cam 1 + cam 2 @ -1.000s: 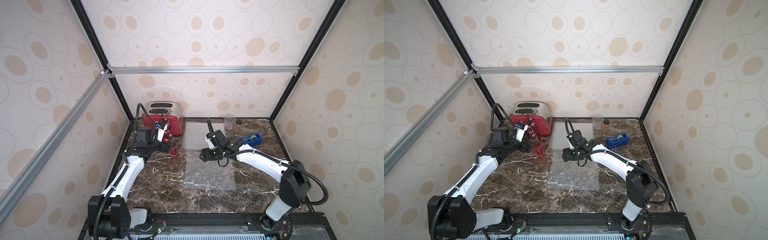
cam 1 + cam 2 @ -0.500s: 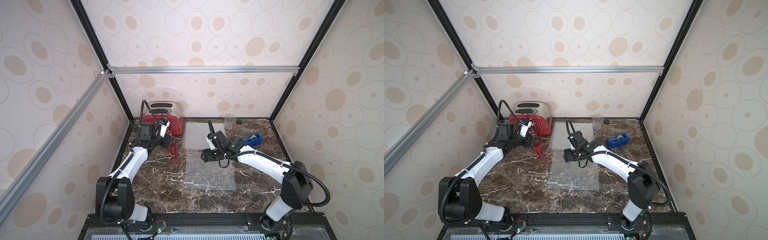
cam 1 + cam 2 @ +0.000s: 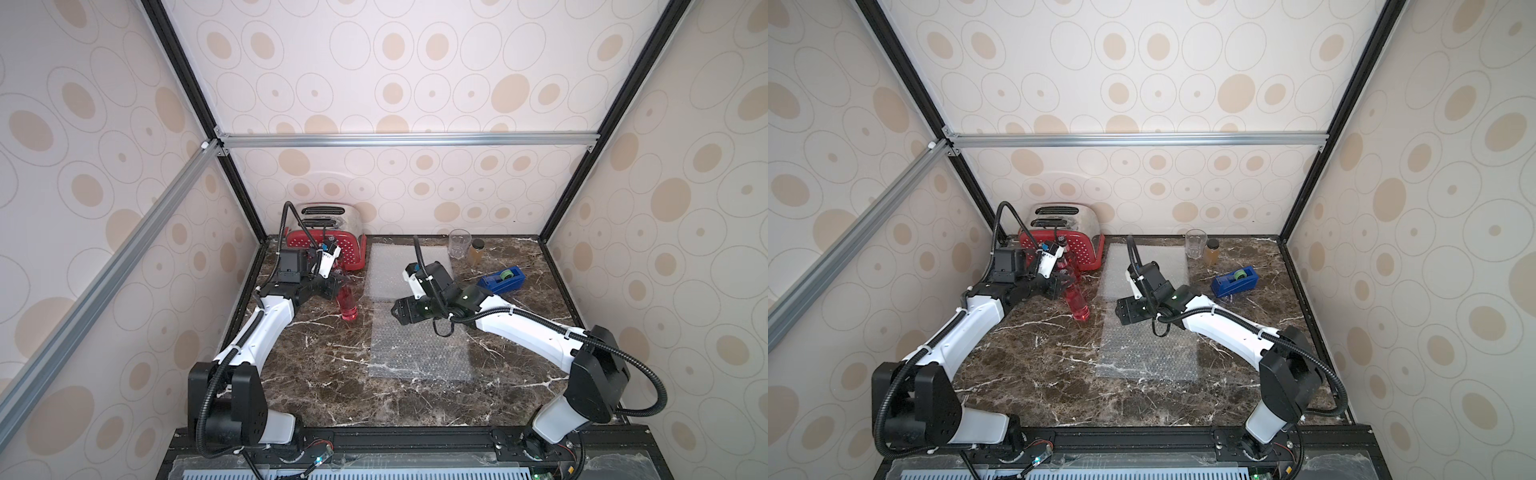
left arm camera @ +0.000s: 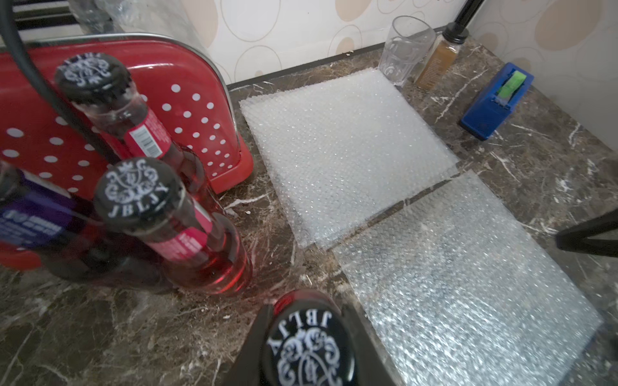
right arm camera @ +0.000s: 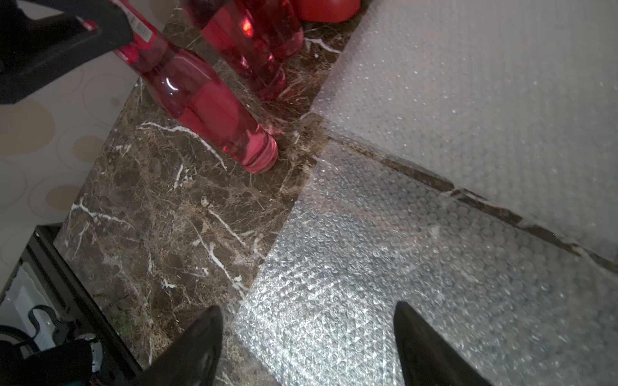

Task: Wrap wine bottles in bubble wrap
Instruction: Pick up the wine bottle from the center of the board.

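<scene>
A wine bottle (image 3: 348, 305) with red liquid leans over the marble, base down near the bubble wrap. My left gripper (image 3: 337, 282) is shut on its neck; in the left wrist view its jaws (image 4: 307, 307) flank the dark cap (image 4: 309, 347). Two more red bottles (image 4: 187, 234) (image 4: 133, 127) and a purple one (image 4: 30, 220) stand by the toaster. A single bubble wrap sheet (image 3: 419, 345) lies flat in the middle, a stack of sheets (image 3: 390, 270) behind it. My right gripper (image 3: 395, 309) hovers open over the near sheet's far left corner (image 5: 334, 200), holding nothing.
A red dotted toaster (image 3: 332, 245) stands at the back left. A clear drinking glass (image 3: 459, 243), an amber jar (image 3: 476, 251) and a blue tape dispenser (image 3: 500, 280) sit at the back right. Black frame posts edge the table.
My left gripper has closed on the front red bottle's neck and the bottle now leans. My right gripper has opened wider, staying over the near sheet.
</scene>
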Available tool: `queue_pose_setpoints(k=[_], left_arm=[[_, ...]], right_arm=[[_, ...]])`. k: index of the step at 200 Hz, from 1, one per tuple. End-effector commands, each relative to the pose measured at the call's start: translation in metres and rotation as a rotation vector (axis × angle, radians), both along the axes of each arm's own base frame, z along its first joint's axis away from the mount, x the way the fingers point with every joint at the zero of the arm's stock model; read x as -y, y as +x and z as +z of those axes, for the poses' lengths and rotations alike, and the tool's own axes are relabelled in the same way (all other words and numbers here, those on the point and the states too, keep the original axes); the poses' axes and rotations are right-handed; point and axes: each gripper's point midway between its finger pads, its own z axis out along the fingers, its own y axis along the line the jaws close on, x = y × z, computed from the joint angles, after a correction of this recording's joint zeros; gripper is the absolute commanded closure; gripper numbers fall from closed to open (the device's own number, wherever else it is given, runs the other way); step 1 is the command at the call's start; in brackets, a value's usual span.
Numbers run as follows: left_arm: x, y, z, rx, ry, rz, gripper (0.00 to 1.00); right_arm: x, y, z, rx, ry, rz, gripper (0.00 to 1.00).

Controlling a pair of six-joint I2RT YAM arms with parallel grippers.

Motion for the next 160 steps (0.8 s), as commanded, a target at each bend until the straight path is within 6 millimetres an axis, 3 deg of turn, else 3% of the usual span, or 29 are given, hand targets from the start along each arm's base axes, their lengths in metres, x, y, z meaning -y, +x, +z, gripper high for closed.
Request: queue_pose_setpoints(k=[1, 15, 57, 109, 138, 160], left_arm=[[0.019, -0.015, 0.077, 0.114, -0.106, -0.088, 1.00], [0.027, -0.025, 0.087, 0.078, -0.174, -0.109, 1.00], [0.048, -0.039, 0.110, 0.006, -0.373, -0.158, 1.00], [0.067, -0.047, 0.115, -0.029, -0.421, -0.231, 1.00], [0.079, -0.055, 0.114, -0.059, -0.441, -0.280, 1.00], [0.081, -0.055, 0.110, -0.080, -0.449, -0.280, 1.00]], right_arm=[[-0.031, -0.007, 0.029, 0.183, 0.067, 0.137, 0.08], [-0.042, -0.008, 0.033, 0.235, 0.094, 0.173, 0.03], [-0.069, -0.018, 0.031, 0.241, 0.164, 0.291, 0.07], [-0.083, -0.015, 0.016, 0.210, 0.161, 0.312, 0.12], [-0.088, -0.013, 0.009, 0.199, 0.147, 0.318, 0.19], [-0.087, -0.013, 0.003, 0.179, 0.135, 0.310, 0.31]])
